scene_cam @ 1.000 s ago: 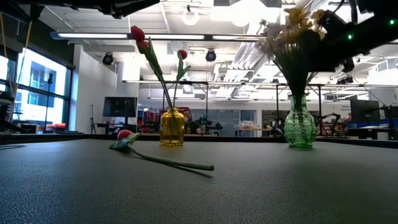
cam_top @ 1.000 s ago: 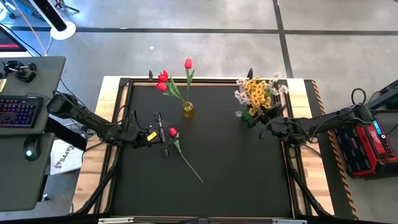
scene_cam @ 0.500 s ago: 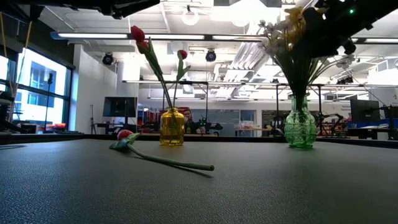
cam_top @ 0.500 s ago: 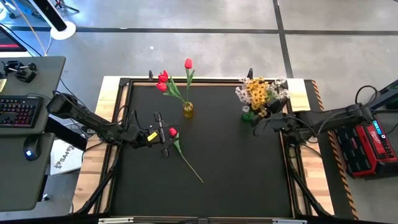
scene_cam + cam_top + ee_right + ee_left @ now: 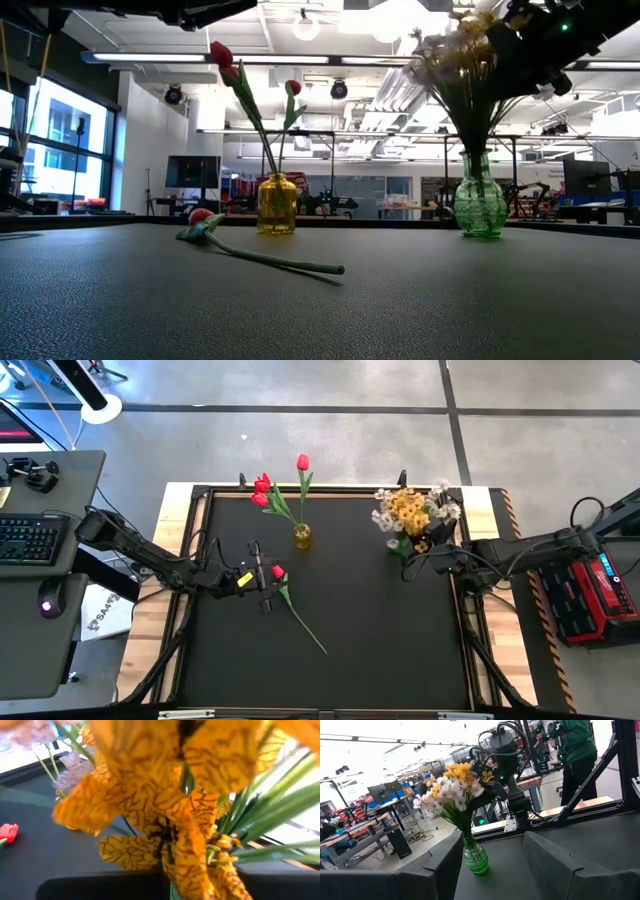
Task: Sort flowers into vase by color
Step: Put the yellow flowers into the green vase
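A red tulip (image 5: 300, 610) lies flat on the black table, its bud (image 5: 200, 215) toward the left. My left gripper (image 5: 262, 575) hangs open above the bud, well clear of the table. A yellow vase (image 5: 302, 537) at the far middle holds three red tulips (image 5: 262, 488). A green vase (image 5: 480, 210) at the far right holds a mixed bunch of yellow and white sprays (image 5: 410, 510). My right gripper (image 5: 420, 547) is in that bunch, just under the blossoms, shut. My right gripper reaches level from the table's right side into the bunch, just under a yellow spray's blossoms (image 5: 170, 830). The blossoms hide the fingertips, so I cannot tell which stem it has. The spray's green stems (image 5: 270, 815) stand in the green vase, which stays on the table.
A raised wooden frame (image 5: 185, 600) runs around the black mat. The near right part of the mat (image 5: 380, 640) is bare. A person in green (image 5: 577, 750) stands beyond the table's right side. A desk with a keyboard (image 5: 30, 540) lies to the left.
My right gripper has shifted about in the bunch, and the blossoms have swung toward the table's left. The green vase has slid a little the same way.
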### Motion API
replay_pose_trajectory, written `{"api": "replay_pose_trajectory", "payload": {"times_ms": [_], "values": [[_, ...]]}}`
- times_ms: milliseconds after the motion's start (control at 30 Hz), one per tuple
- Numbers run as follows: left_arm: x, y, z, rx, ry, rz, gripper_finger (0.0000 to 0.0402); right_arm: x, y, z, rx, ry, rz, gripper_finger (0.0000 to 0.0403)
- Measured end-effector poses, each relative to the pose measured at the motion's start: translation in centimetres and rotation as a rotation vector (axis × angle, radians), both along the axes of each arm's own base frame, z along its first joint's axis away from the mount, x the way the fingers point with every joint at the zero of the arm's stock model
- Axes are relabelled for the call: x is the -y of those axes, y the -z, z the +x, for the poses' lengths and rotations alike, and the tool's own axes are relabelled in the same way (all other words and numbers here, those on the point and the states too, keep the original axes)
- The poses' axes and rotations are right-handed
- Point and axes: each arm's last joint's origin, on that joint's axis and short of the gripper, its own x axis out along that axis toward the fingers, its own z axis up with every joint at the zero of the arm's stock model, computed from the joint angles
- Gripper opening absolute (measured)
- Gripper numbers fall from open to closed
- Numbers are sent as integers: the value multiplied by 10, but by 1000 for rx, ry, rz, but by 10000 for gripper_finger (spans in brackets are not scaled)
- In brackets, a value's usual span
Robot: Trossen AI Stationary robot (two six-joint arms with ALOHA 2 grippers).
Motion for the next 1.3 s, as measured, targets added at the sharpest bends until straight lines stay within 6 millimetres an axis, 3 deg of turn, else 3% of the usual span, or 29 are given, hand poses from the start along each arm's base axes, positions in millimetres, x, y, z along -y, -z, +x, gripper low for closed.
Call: {"api": "replay_pose_trajectory", "payload": {"times_ms": [233, 367, 767, 933, 1300], "values": [[0, 2, 0, -18, 0, 6, 200, 8, 2, -1, -6, 29, 47, 3], [0, 2, 0, -19, 0, 7, 200, 10, 0, -1, -34, 20, 23, 17], [0, 2, 0, -18, 0, 5, 200, 12, -30, -2, -33, -39, 85, 186], [0, 2, 0, -13, 2, -18, 200, 11, -37, -6, -41, -63, 141, 232], [0, 2, 0, -13, 2, -17, 200, 7, -69, -24, -88, -130, 343, 228]]}}
